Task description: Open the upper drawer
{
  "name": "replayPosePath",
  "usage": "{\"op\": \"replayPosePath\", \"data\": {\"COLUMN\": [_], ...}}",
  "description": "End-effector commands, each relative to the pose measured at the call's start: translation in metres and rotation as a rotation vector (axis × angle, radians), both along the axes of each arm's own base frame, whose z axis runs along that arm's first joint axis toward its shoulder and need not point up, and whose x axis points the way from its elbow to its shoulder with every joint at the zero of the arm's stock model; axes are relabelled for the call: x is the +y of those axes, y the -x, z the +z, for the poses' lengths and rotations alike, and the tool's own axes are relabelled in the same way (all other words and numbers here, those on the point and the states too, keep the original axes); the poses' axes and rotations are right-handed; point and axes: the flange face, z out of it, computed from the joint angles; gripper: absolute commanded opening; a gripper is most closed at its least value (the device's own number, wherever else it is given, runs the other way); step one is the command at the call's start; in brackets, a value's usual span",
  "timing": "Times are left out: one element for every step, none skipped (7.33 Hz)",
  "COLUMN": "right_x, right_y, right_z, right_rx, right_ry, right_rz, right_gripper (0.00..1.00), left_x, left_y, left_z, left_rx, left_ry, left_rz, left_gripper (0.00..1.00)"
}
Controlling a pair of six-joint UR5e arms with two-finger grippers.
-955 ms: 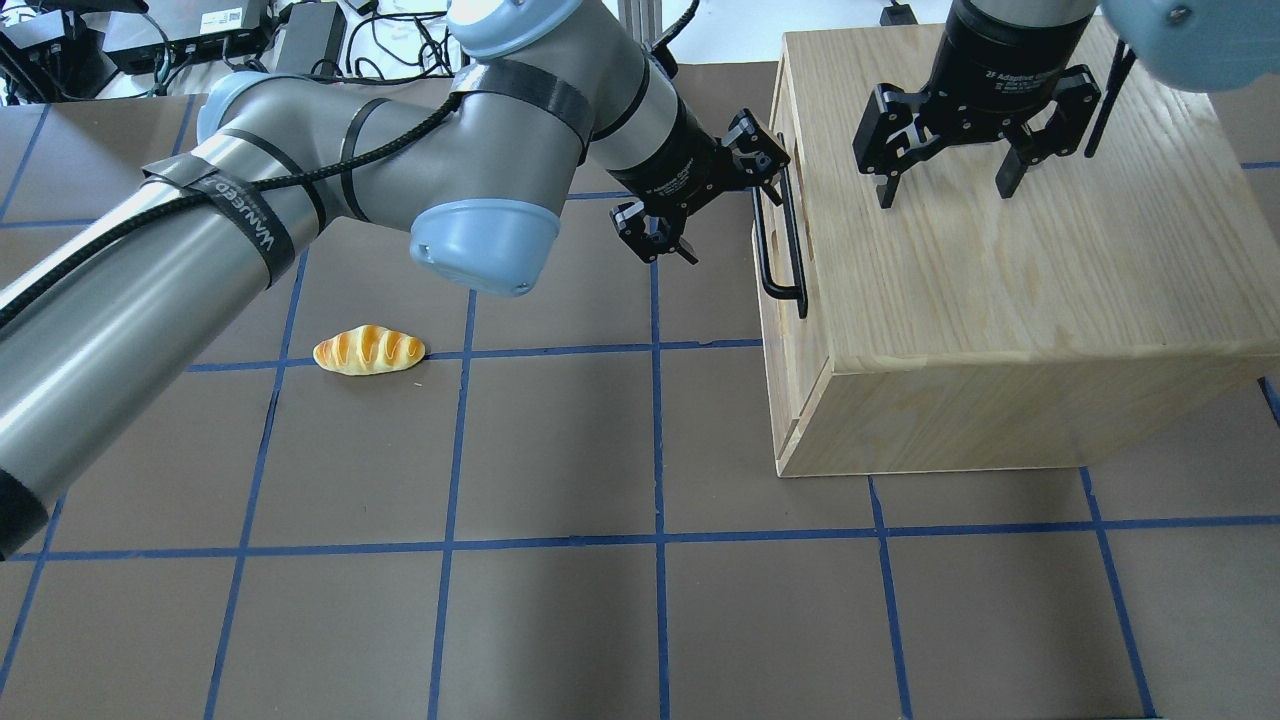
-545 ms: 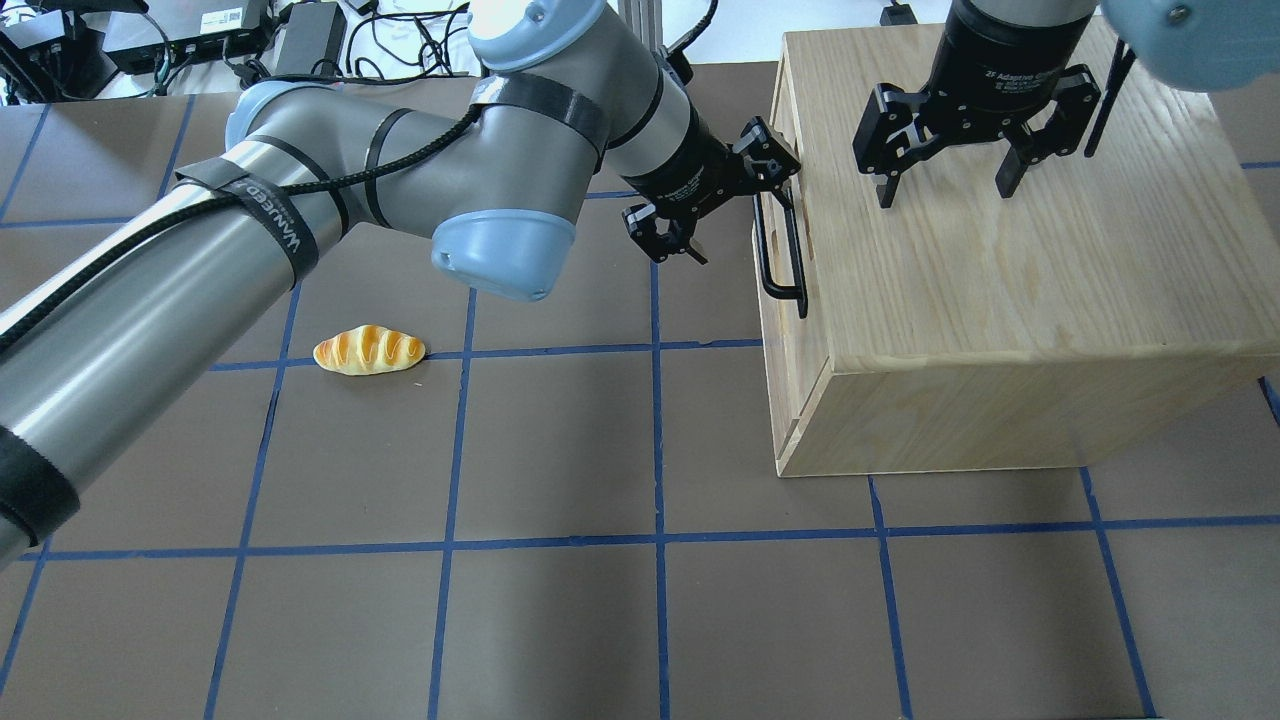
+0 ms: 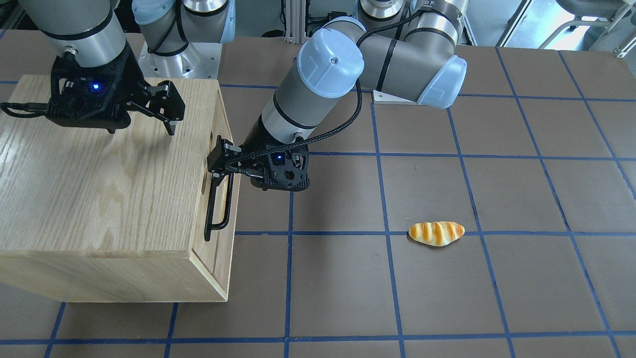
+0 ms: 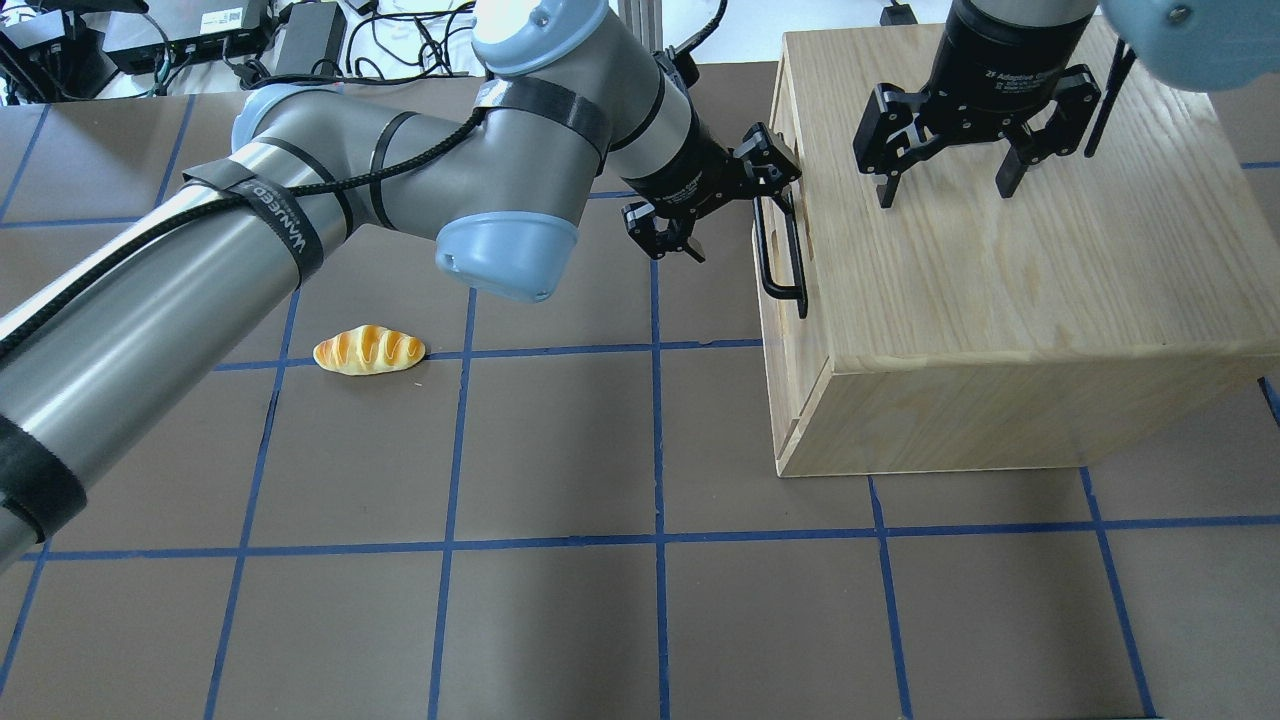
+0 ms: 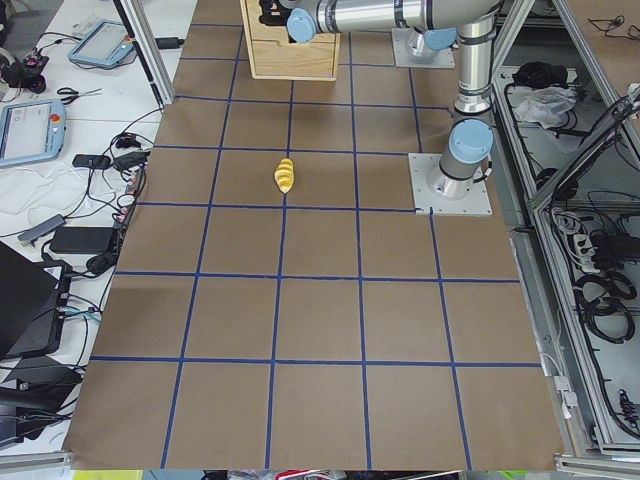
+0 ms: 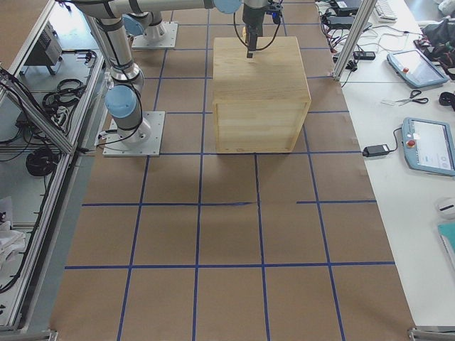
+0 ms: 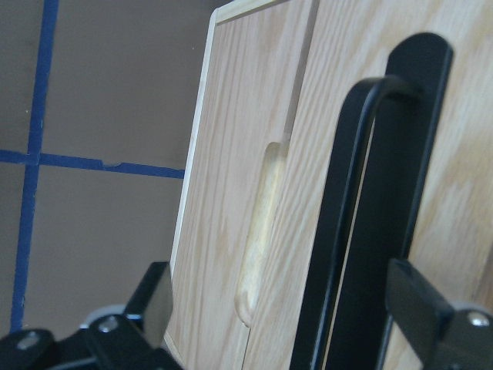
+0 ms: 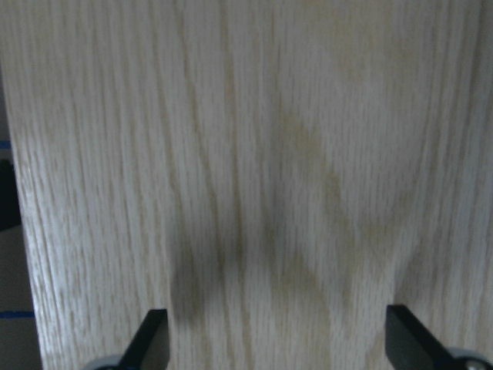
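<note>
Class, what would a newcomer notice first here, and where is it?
The big oak cabinet on the robot's right, the left gripper, jaws open, straddling the black bar handle of the upper drawer. The right gripper hangs open above its top; a bread roll lies alone on the table.

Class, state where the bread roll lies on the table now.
In the overhead view the bread roll lies left of centre on a blue tape line, well apart from the cabinet.
</note>
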Motion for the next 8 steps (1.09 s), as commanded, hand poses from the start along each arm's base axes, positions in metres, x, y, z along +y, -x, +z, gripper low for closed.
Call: {"op": "replayPosePath", "data": {"right_x": [0.000, 0.000, 0.000, 0.000, 0.000, 0.000, 0.000, 0.000], "right_y": [0.000, 0.000, 0.000, 0.000, 0.000, 0.000, 0.000, 0.000], "right_z": [0.000, 0.000, 0.000, 0.000, -0.001, 0.000, 0.000, -0.001], "right_rx": [0.000, 0.000, 0.000, 0.000, 0.000, 0.000, 0.000, 0.000], "right_ry": [0.000, 0.000, 0.000, 0.000, -0.001, 0.000, 0.000, -0.002], "right_rz": [0.001, 0.001, 0.001, -0.001, -0.001, 0.001, -0.001, 0.001], "right_gripper": [1.00, 1.00, 1.00, 1.00, 1.00, 1.00, 1.00, 1.00], "left_x": [0.000, 0.001, 0.000, 0.001, 0.001, 0.000, 0.001, 0.002], "left_y": [0.000, -0.001, 0.000, -0.001, -0.002, -0.004, -0.004, -0.005], "left_z": [-0.010, -0.007, -0.011, -0.010, -0.012, -0.012, -0.015, -0.019], "left_rx": [-0.010, -0.010, -0.013, -0.014, -0.027, -0.052, -0.055, -0.060], "left_ry": [-0.002, 0.007, 0.001, 0.006, 0.016, 0.029, 0.028, 0.029], "left_rz": [-0.026, -0.034, -0.036, -0.041, -0.059, -0.063, -0.073, -0.091], "left_gripper": [1.00, 1.00, 1.00, 1.00, 1.00, 1.00, 1.00, 1.00]}}
